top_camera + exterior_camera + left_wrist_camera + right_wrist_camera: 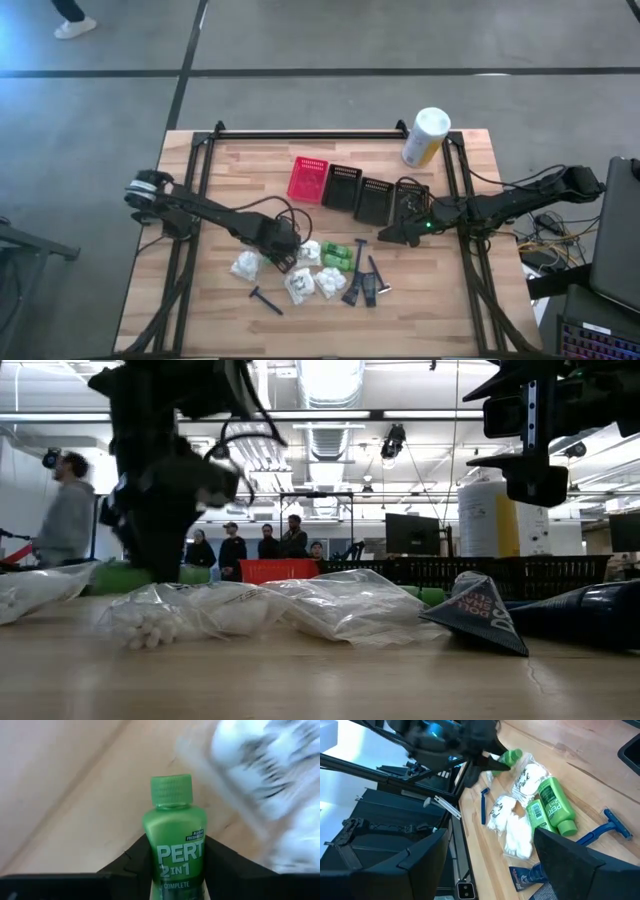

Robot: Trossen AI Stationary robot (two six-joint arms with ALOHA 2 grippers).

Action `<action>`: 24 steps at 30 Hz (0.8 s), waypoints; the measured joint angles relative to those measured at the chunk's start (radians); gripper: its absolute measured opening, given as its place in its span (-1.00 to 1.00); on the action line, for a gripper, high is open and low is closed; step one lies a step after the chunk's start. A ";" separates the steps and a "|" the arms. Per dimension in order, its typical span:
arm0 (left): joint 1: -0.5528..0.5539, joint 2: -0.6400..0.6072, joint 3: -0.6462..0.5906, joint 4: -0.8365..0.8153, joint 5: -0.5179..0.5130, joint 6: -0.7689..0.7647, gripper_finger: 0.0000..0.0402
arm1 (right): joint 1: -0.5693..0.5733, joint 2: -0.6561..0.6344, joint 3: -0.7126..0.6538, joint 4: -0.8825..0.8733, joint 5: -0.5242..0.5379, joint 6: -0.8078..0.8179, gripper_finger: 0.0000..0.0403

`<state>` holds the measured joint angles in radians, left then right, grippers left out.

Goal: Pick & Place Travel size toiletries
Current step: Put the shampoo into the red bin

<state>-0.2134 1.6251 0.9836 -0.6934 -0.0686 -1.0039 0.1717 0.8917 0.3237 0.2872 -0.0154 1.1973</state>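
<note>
The toiletries lie in a heap at the table's middle front: white crinkly pouches (pixel 300 285), two green bottles (pixel 551 802) side by side, and slim razors (pixel 265 298) with dark flat packets (pixel 368 285). My left gripper (pixel 288 258) stands at the heap's left edge, pointing steeply down, shut on a third green bottle (pixel 175 845) marked PERT 2 in 1. My right gripper (pixel 385 237) hangs open, above the table and to the right of the heap, nothing between its fingers (pixel 560 855). My left gripper pinches the green bottle's body (pixel 150 855) between its two fingers, one on each side, below the shoulder. The fingers come from above, slanting down. The ribbed cap (pixel 171 790) sticks out past the fingertips. Whether the bottle is clear of the table I cannot tell.
A red slotted basket (pixel 308 178) and three black ones (pixel 376 198) stand in a row behind the heap. A tall white-and-yellow canister (pixel 425 137) stands at the far right. Bare wood lies at the table's left and along its near edge. People stand in the room beyond.
</note>
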 joint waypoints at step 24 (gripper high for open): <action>0.557 -0.071 0.046 0.365 -0.036 0.191 -0.31 | 0.000 0.000 0.000 0.000 0.024 0.008 0.59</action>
<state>0.3432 1.5543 1.0293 -0.3283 -0.1041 -0.8128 0.1719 0.8917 0.3233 0.2875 0.0084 1.2053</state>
